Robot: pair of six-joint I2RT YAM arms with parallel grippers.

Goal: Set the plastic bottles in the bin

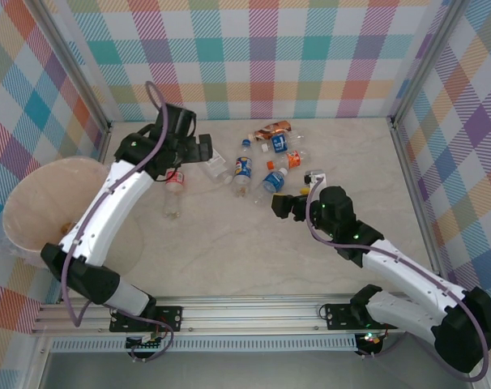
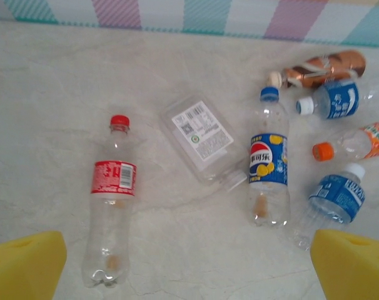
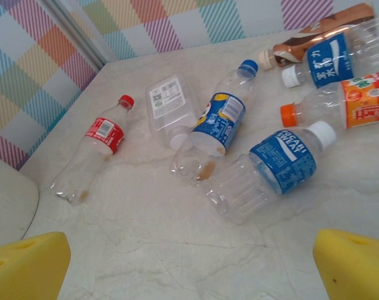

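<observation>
Strewn bottles [image 1: 243,168] right of bin [image 1: 31,203]

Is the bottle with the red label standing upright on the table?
No, the bottle with the red label lies on its side on the table.

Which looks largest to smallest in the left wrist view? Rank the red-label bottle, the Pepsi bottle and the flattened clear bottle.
1. red-label bottle, the longest.
2. Pepsi bottle, somewhat shorter; the first reaches nearer the camera, so this gap is unsure.
3. flattened clear bottle, the shortest, though broader.
</observation>
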